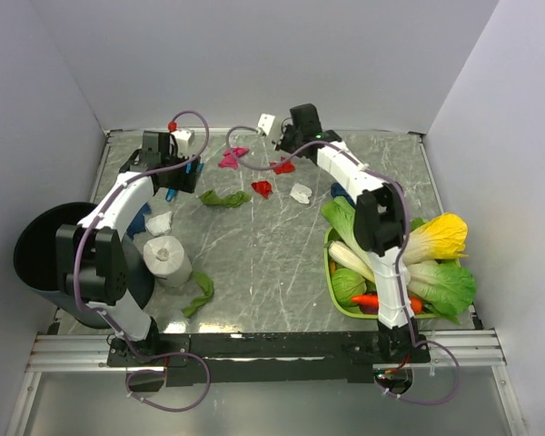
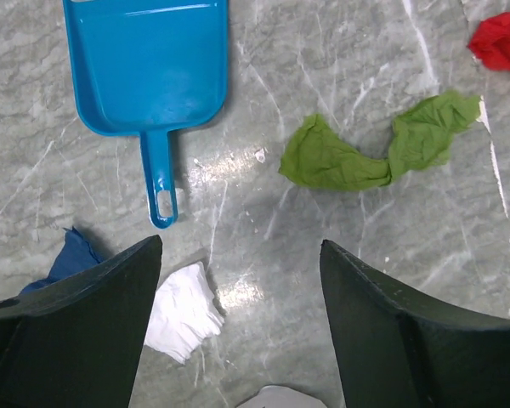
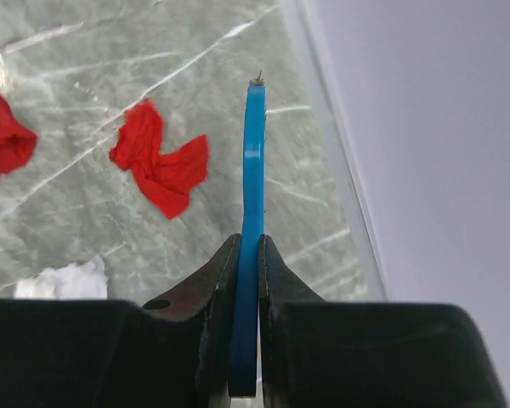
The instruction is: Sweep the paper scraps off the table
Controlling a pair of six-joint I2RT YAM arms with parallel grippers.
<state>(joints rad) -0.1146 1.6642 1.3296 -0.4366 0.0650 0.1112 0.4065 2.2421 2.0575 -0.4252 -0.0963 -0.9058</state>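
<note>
Paper scraps lie scattered on the grey marble table (image 1: 272,263): magenta (image 1: 229,159), two red (image 1: 262,188) (image 1: 283,167), white (image 1: 301,193) and green (image 1: 224,197). My left gripper (image 1: 183,173) (image 2: 240,242) hangs open over bare table, with nothing between its fingers. A blue dustpan (image 2: 149,64) lies flat just ahead of it. A white scrap (image 2: 185,310) and a blue one (image 2: 72,255) lie by its left finger, and a green scrap (image 2: 374,153) lies ahead to the right. At the back, my right gripper (image 1: 286,138) (image 3: 248,242) is shut on a thin blue tool (image 3: 252,195), seen edge-on, beside a red scrap (image 3: 161,161).
A white tissue roll (image 1: 167,257) stands at the near left, with a green scrap (image 1: 200,292) beside it. A black bin (image 1: 36,254) sits off the left edge. A green tray (image 1: 330,272) of vegetables, with a red chilli (image 1: 365,299), fills the near right. White walls enclose the table.
</note>
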